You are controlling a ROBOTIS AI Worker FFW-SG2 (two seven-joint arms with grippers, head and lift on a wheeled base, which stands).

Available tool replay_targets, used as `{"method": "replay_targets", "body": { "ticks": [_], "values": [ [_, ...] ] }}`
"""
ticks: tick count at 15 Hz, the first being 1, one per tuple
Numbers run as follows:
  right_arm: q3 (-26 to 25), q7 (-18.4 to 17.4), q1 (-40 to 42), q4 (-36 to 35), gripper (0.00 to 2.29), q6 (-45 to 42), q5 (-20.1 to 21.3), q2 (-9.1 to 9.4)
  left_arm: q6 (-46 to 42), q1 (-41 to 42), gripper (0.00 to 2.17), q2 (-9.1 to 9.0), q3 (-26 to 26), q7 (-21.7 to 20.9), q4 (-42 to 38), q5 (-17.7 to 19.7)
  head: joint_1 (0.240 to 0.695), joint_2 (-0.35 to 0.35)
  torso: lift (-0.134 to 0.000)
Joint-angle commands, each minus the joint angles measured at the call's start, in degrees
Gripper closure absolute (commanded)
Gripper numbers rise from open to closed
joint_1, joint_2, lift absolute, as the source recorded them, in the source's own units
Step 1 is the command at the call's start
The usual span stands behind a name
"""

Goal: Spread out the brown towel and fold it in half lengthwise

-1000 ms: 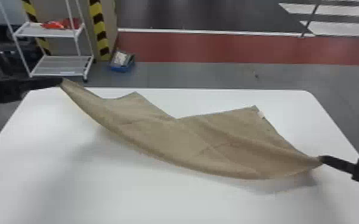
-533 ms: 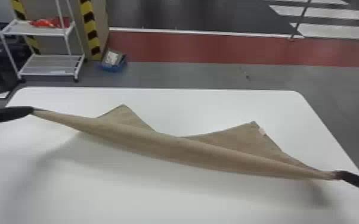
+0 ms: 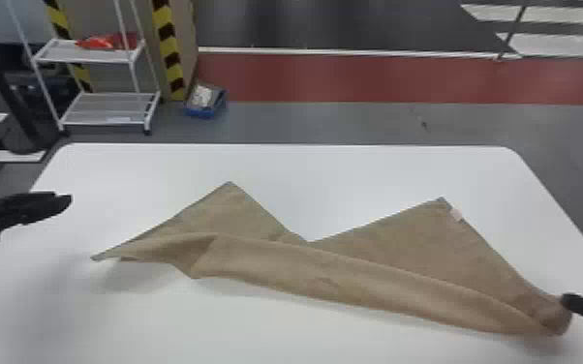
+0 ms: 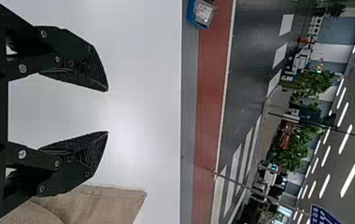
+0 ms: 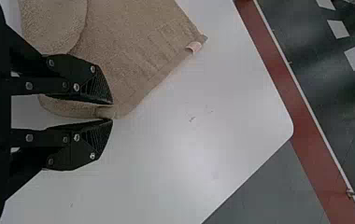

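Brown towel (image 3: 314, 271) dropped from left end effector (image 3: 64, 197), spread empty; right end effector (image 3: 566, 301) slightly parted, towel between tips

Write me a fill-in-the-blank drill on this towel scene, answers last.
The left gripper is ____, not shut. Of the two grippers, the one at the brown towel is the ____ one. In the head view, the pale tag is nearer the towel's ____ end than its other end. The table's colour is ____.

Missing words: open; right; right; white.
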Motion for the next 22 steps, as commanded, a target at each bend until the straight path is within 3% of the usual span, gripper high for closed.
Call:
{"method": "replay_targets", "body": {
  "ticks": [1,4,5,7,8,10,11,12,13,15,16,20,22],
  "values": [
    [2.0,0.4,1.7,-1.8,0.04,-0.1,4.4,-0.17,0.0,0.2,0.07,-0.12,0.5,0.0,-0.8,-0.1,0.695,-0.031,-0.123],
    [5.6,0.4,3.2,-4.1,0.03,-0.6,12.5,-0.96,0.0,0.7,0.07,-0.12,0.2,-0.1,-2.2,-0.2,0.695,-0.035,-0.123],
    [7.0,0.7,4.2,-4.9,0.03,-0.8,16.2,-2.1,0.1,0.9,0.07,-0.12,0.1,-0.2,-2.3,-0.3,0.695,-0.039,-0.123],
    [10.2,2.9,6.1,-6.1,0.04,-0.8,24.0,-5.88,0.7,1.6,0.07,-0.12,0.3,-0.3,-2.7,-0.4,0.695,-0.063,-0.123],
    [12.9,5.3,7.5,-6.2,0.05,-1.4,29.0,-9.04,1.7,2.3,0.07,-0.2,0.6,-0.3,-4.3,-0.6,0.695,-0.073,-0.123],
    [16.3,5.8,10.1,-6.2,0.08,-1.7,35.9,-15.46,3.8,2.5,0.07,-0.82,1.0,-0.2,-5.6,-1.4,0.695,-0.094,-0.123],
    [17.1,5.9,11.6,-6.3,0.1,-2.2,38.0,-18.18,4.7,2.6,0.07,-0.99,1.1,-0.2,-6.1,-1.6,0.695,-0.107,-0.123],
    [17.2,6.7,12.0,-6.9,0.1,-3.1,38.5,-19.41,4.9,2.8,0.08,-1.26,1.1,-0.2,-6.3,-2.4,0.695,-0.128,-0.123],
    [17.3,7.9,13.1,-7.0,0.12,-5.6,39.9,-21.08,5.6,3.2,0.08,-2.05,1.2,-0.2,-7.0,-3.4,0.695,-0.165,-0.123],
    [19.7,8.7,16.1,-6.9,0.12,-10.7,46.0,-26.09,7.7,4.5,0.08,-4.07,2.2,-0.1,-9.6,-5.4,0.695,-0.176,-0.123],
    [20.8,8.8,16.7,-6.9,0.12,-11.7,46.9,-28.2,8.2,4.8,0.08,-5.13,2.3,-0.1,-10.3,-6.5,0.695,-0.182,-0.123],
    [33.7,14.1,15.5,-3.2,0.13,-12.1,57.5,-35.85,12.4,6.7,0.07,-8.73,2.5,0.5,-15.0,-10.0,0.695,-0.194,-0.123],
    [35.9,15.3,15.9,-2.1,0.13,-12.6,58.4,-38.57,13.1,7.8,0.07,-9.96,3.3,0.7,-16.6,-10.7,0.695,-0.194,-0.123]
  ]
}}
